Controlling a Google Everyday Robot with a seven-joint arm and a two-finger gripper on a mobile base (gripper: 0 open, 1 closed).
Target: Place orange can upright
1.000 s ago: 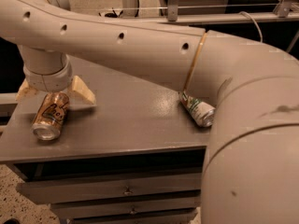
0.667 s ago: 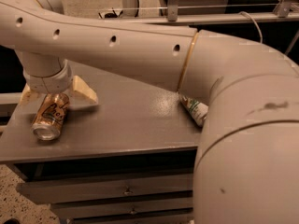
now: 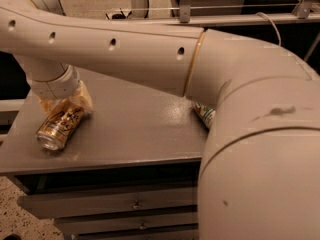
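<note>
The orange can (image 3: 59, 127) lies tilted on its side at the left end of the grey cabinet top (image 3: 135, 126), with its silver end toward the front edge. My gripper (image 3: 63, 105) comes down from the wrist at the upper left. Its pale fingers (image 3: 82, 97) sit on either side of the can's far end and are closing on it. The can's far end is hidden between the fingers. My white arm spans the whole view above the cabinet top.
A green-and-white can (image 3: 204, 113) lies on its side at the right of the cabinet top, mostly hidden behind my arm. Drawers with small knobs (image 3: 134, 204) run below the front edge. A metal rail and frame stand behind the cabinet.
The fingers, spread wide over the can before, are closing in on its far end. The arm has shifted, covering more of the green-and-white can.
</note>
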